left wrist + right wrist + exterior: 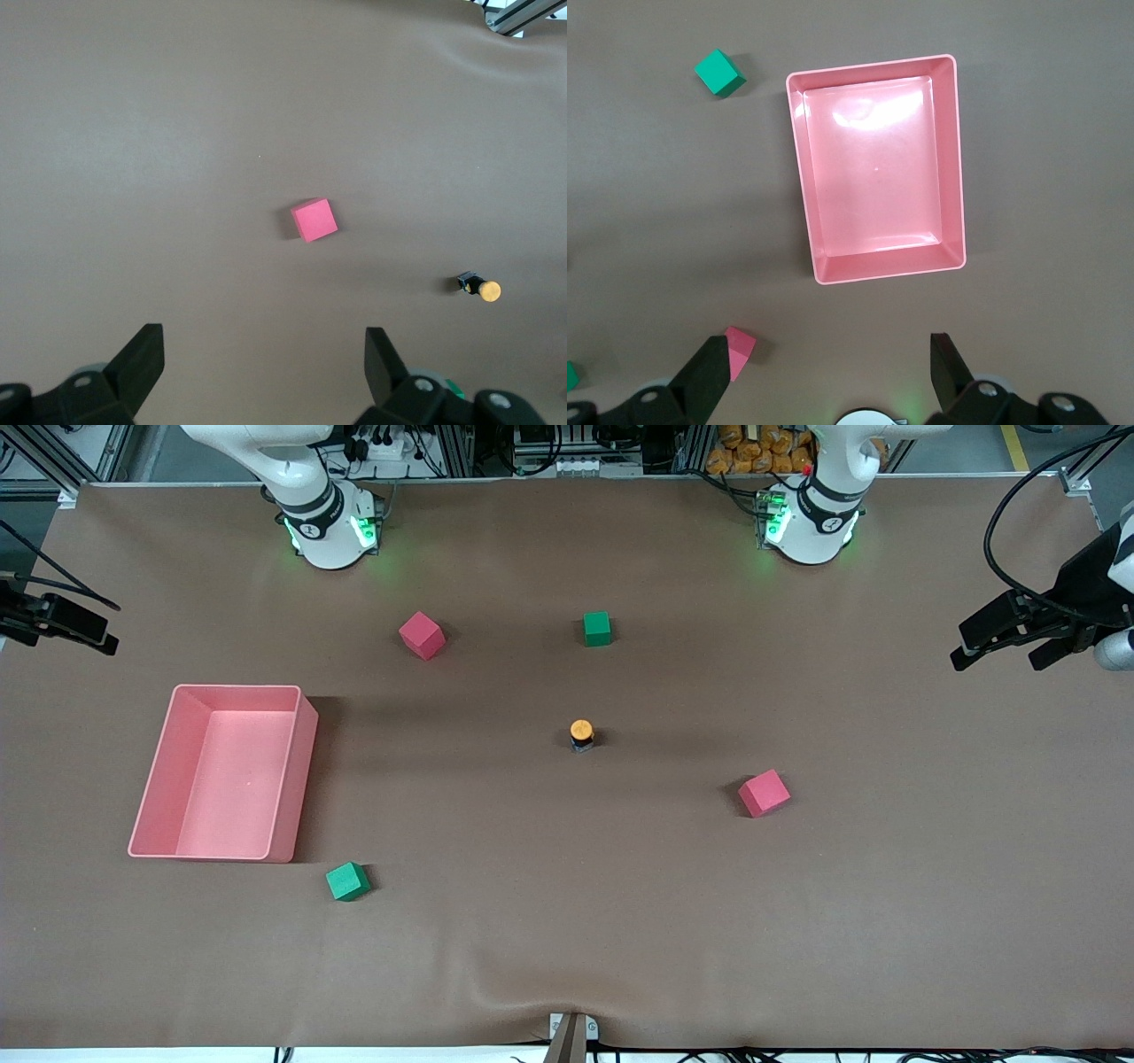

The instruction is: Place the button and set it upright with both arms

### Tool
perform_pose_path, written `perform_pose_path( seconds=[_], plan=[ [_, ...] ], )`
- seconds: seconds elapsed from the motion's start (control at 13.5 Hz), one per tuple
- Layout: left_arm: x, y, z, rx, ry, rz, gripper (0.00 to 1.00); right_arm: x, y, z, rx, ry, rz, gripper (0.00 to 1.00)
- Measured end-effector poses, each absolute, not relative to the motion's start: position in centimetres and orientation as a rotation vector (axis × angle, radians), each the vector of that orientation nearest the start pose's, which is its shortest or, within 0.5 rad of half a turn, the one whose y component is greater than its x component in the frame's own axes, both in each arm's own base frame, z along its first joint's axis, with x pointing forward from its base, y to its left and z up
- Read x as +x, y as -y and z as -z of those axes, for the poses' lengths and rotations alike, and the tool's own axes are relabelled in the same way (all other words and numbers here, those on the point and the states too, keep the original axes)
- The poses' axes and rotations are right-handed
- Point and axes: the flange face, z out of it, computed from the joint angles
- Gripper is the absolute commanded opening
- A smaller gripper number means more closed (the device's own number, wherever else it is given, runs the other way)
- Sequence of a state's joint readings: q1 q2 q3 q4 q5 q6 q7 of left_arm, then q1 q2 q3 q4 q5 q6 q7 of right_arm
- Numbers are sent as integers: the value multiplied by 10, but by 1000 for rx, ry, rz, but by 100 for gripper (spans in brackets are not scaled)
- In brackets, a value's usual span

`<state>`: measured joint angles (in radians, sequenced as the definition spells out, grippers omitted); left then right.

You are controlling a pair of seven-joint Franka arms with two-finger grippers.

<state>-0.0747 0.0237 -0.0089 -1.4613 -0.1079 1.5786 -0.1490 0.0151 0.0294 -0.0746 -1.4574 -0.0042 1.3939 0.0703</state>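
Note:
The button (581,734) stands on the brown table near its middle, orange cap up on a dark body. It also shows in the left wrist view (483,288), well away from the fingers. My left gripper (997,657) hangs high over the left arm's end of the table, open and empty (263,354). My right gripper (97,633) hangs high over the right arm's end of the table, open and empty (830,363). Neither gripper is close to the button.
A pink bin (151,779) sits toward the right arm's end, also in the right wrist view (799,177). Two red cubes (421,635) (764,793) and two green cubes (597,628) (347,881) lie scattered around the button.

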Motion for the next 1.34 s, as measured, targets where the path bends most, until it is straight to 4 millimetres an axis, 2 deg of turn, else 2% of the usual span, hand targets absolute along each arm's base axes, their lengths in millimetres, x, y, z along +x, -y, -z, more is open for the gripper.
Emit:
perform_pose_path(
  seconds=[0.67, 1.04, 1.34],
  plan=[
    [560, 58, -665, -3257, 83, 141, 100, 545, 25, -647, -3140, -185, -137, 100],
    [559, 33, -663, -3252, 28, 139, 100, 546, 16, -647, -3142, -158, -137, 100],
    [543, 25, -650, -3251, 17, 83, 100, 545, 17, -647, -3142, -160, -138, 100]
  ],
)
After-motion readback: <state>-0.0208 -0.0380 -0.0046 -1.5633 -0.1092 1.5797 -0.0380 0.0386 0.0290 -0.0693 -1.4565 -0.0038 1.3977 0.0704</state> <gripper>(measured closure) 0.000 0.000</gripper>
